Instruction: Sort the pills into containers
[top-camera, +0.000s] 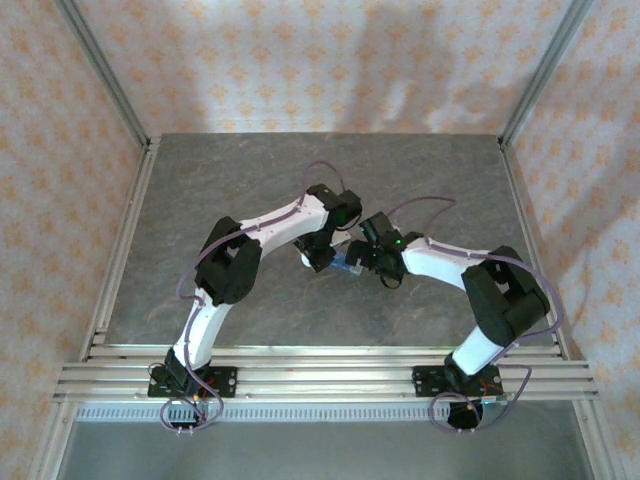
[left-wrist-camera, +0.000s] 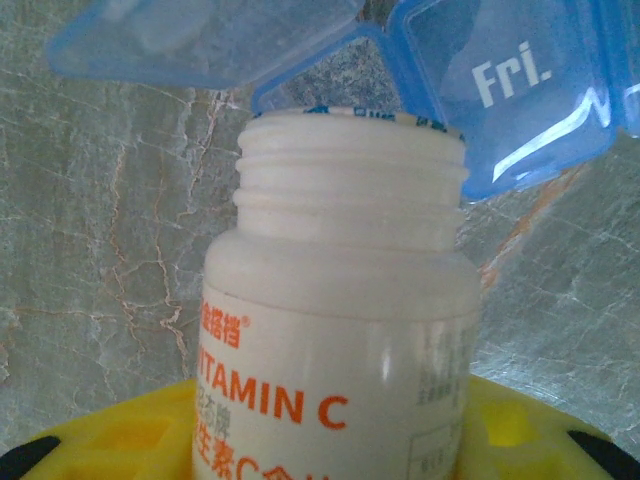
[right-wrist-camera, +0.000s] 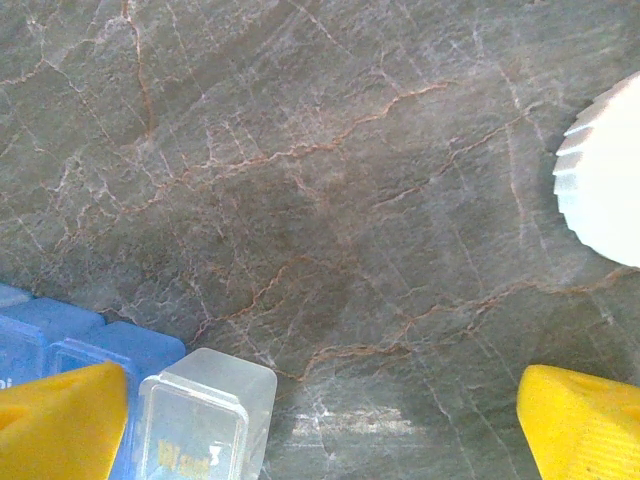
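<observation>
From above, the 2 arms meet at the middle of the grey stone-patterned table (top-camera: 250, 180). The left gripper (top-camera: 318, 258) carries a white bottle (top-camera: 306, 260), tipped toward the blue pill box (top-camera: 345, 266), which lies on the table just before the right gripper (top-camera: 378, 262). At the left wrist, the yellow fingers (left-wrist-camera: 110, 445) are clamped on the bottle (left-wrist-camera: 340, 330). It is smooth, stiff white plastic with a threaded, uncapped mouth and orange "VITAMIN C" print. Its mouth sits close above the pill box (left-wrist-camera: 520, 90), whose thin translucent lid beside the one marked "Fri." stands open. At the right wrist, the right gripper (right-wrist-camera: 320, 430) is spread wide with bare table between its tips, grasping nothing. The pill box (right-wrist-camera: 90, 345) lies by 1 tip, with a clear lid (right-wrist-camera: 205, 415) shut. A white ribbed cap (right-wrist-camera: 605, 185) rests well apart. The box looks light, slick and easily shoved, with flimsy hinges, so it is probably best pinned by its long sides.
</observation>
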